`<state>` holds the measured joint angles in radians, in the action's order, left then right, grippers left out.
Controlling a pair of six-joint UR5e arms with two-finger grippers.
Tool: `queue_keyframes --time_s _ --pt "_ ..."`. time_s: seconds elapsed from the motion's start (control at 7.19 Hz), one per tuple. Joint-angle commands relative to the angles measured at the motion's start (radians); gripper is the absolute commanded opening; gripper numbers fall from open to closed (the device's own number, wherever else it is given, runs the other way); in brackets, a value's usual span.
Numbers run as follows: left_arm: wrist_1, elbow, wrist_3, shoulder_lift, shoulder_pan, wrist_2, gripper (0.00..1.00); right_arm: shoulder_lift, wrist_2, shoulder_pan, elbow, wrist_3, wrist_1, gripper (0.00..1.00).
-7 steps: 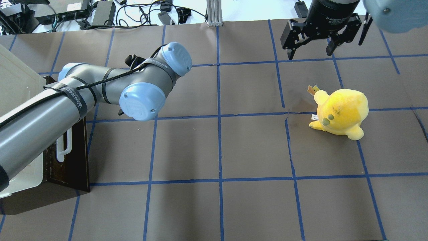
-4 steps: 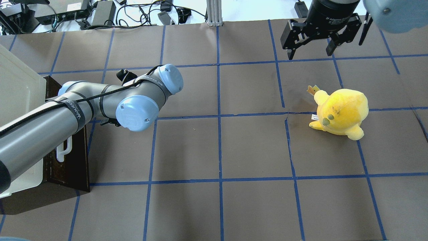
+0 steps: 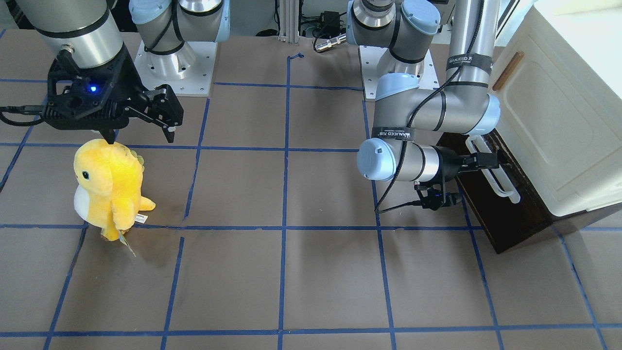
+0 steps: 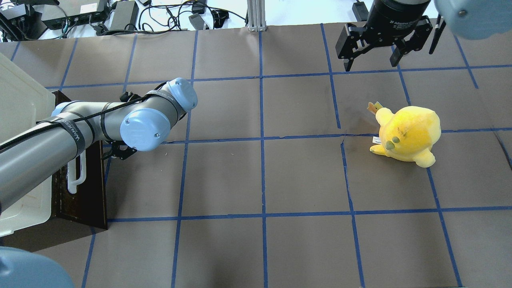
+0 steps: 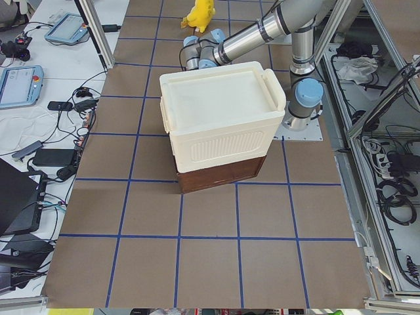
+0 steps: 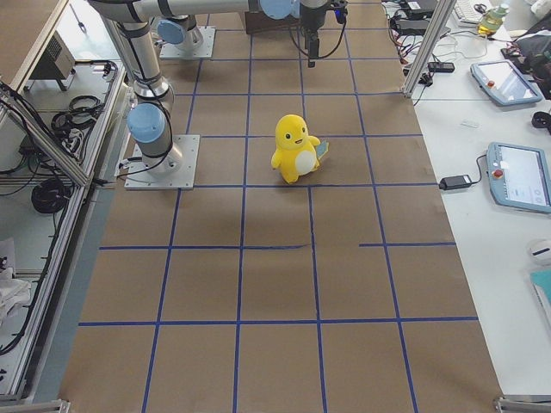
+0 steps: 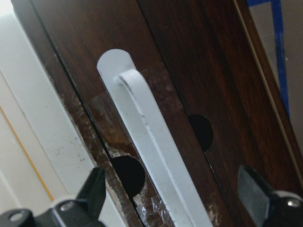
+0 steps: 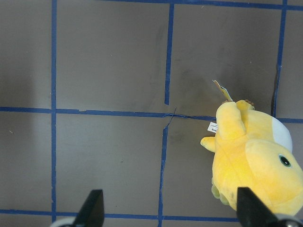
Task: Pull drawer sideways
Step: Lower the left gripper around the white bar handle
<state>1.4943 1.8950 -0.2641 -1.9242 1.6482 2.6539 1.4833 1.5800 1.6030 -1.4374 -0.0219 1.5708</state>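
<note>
Left wrist view is showing you the gripper [image 7: 174, 191] wide open around the handle [image 7: 149, 142]; tugging the drawer [image 7: 222, 71] now is risking slipping.

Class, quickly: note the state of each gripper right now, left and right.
The left gripper is open, with the drawer handle between its fingers, not clamped.
The right gripper is open, holding nothing.

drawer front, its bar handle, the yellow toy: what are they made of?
Drawer front: looks like dark-stained wood, with grain lines and a chipped, worn edge.
Handle: smooth matte white, probably plastic or painted metal; cannot tell which.
Toy: yellow plush fabric with a fuzzy surface and a sewn-in tag.
</note>
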Motion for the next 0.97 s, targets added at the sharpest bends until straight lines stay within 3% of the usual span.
queue_keyframes --time_s 0.0,0.42,0.83 --pt "-0.008 -0.004 -0.001 -0.030 -0.005 0.012 1.00 0.000 0.000 0.000 0.000 0.000 0.000 1.00" --pt "-0.019 -0.017 0.003 -0.050 -0.013 0.038 1.00 0.000 0.000 0.000 0.000 0.000 0.000 1.00" --pt "-0.014 0.005 0.019 -0.049 -0.011 0.086 0.92 0.000 0.000 0.000 0.000 0.000 0.000 1.00"
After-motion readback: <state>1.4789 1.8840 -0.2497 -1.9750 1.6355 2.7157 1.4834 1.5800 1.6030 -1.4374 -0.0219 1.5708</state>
